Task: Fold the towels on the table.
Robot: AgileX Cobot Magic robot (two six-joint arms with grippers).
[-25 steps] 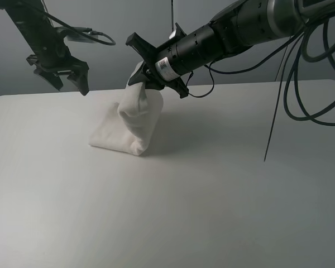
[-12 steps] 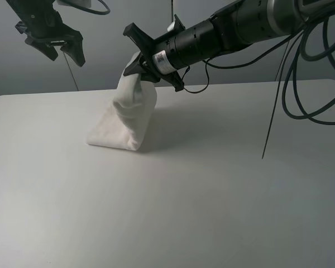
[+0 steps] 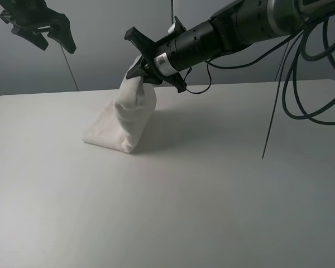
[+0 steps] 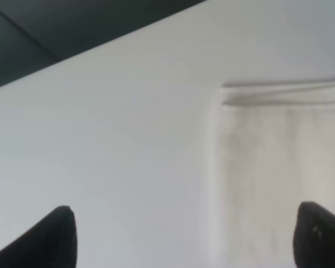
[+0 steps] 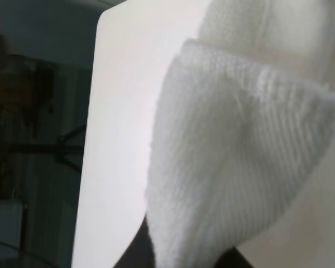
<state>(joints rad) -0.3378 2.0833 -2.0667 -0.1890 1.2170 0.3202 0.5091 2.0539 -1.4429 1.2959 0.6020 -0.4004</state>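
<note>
While the black right gripper (image 3: 140, 71) is clamped shut on the top of the white terry cloth towel (image 3: 124, 118), the cloth hangs from it in a bunched, tent-like drape whose lower edge rests on the large plain white matte table (image 3: 212, 190). The towel sits toward the far left part of the table, its base spreading out to the left of the pinched peak. In the right wrist view the towel (image 5: 234, 162) fills most of the picture, its looped weave gathered to a point between the dark jaws, with the table's rounded corner (image 5: 117, 84) beyond it. The black left gripper (image 3: 42, 28) hangs high above the table, well apart from the towel and to its left, jaws spread wide and holding nothing. Its wrist view looks down on the towel (image 4: 279, 173) lying against the table (image 4: 111, 139).
</note>
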